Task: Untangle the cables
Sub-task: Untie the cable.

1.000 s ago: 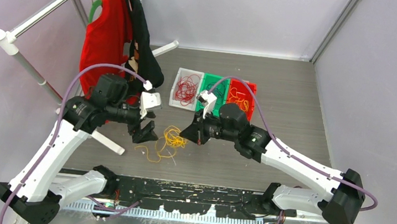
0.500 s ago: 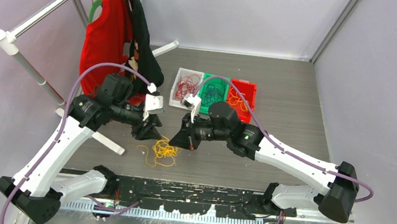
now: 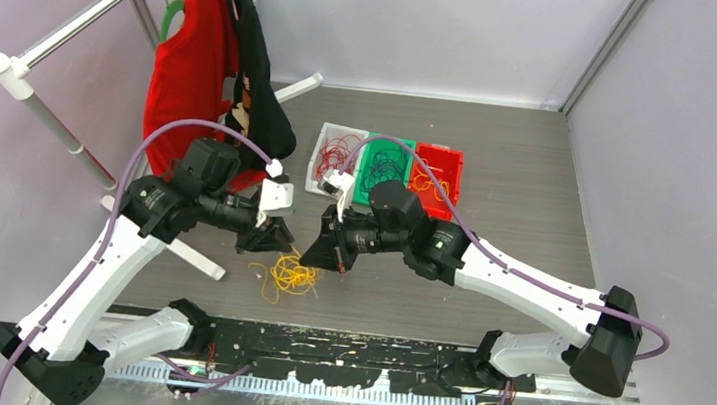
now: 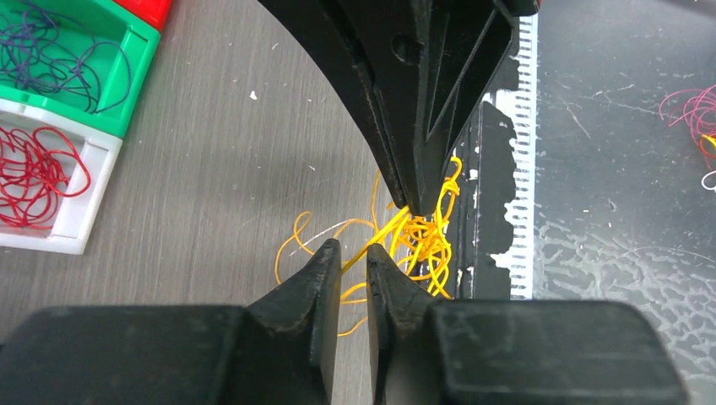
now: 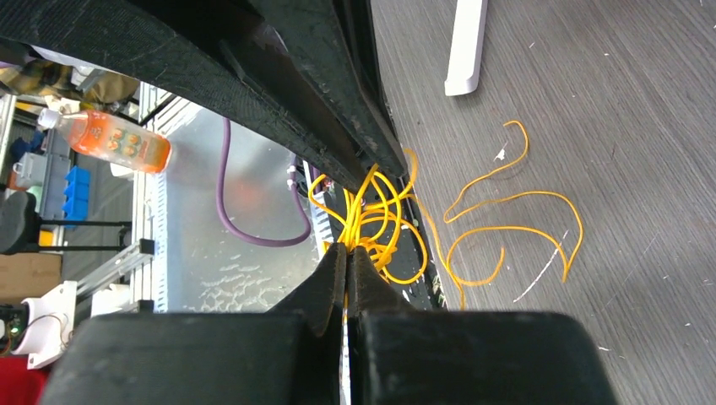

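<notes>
Separating the yellow cable tangle (image 3: 292,276), high over the tabletop (image 3: 536,201) between the arms. Right end effector (image 5: 347,251) is clamped on it. Left end effector (image 4: 353,253) is a narrow slit with a strand inside. Next: close fully, then pull apart gently.

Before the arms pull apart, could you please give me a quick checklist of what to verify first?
1. Right hand shut on a strand of the yellow tangle: ok.
2. Left hand clamped on a strand: not ok; one runs between its jaws, but a gap shows.
3. Hands gripping different strands: cannot tell.
4. Loose yellow cable free of the tangle: cannot tell.
5. Bins apart from both hands: ok.
</notes>
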`<state>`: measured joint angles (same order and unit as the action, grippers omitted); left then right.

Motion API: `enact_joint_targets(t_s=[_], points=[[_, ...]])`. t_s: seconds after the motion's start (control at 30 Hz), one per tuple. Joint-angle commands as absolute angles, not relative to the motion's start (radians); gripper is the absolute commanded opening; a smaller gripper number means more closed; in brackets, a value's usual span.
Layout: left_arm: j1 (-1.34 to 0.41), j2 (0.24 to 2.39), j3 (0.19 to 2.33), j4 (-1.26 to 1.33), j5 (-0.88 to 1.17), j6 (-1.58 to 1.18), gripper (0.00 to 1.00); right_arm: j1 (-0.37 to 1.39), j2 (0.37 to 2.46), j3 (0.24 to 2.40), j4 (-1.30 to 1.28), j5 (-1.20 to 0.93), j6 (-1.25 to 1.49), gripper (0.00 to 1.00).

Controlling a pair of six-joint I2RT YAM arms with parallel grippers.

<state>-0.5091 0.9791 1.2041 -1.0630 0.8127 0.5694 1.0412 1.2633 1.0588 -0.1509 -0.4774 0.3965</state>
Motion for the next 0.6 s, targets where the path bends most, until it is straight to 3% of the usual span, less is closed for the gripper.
enact_joint_targets(t_s=[0.0,0.17,0.27,0.33,0.57], points=[[-0.521,0.947,1.186,-1.040,0.817,0.601,0.15,1.048,1.255,1.107,-0.092,-0.494,0.410,0.01],[-0.526,0.920,1.182,-1.028,0.788,0.620,0.00,1.048,1.238,1.086,-0.054,-0.474,0.434,0.01],[-0.525,0.909,1.213,-1.007,0.760,0.617,0.00,1.046,1.218,1.064,-0.063,-0.435,0.438,0.24],[-0.526,0.903,1.241,-0.995,0.738,0.614,0.00,1.045,1.196,1.037,-0.065,-0.400,0.441,0.28],[-0.526,0.879,1.277,-0.960,0.755,0.548,0.00,1.028,1.121,0.946,-0.026,-0.331,0.476,0.28]])
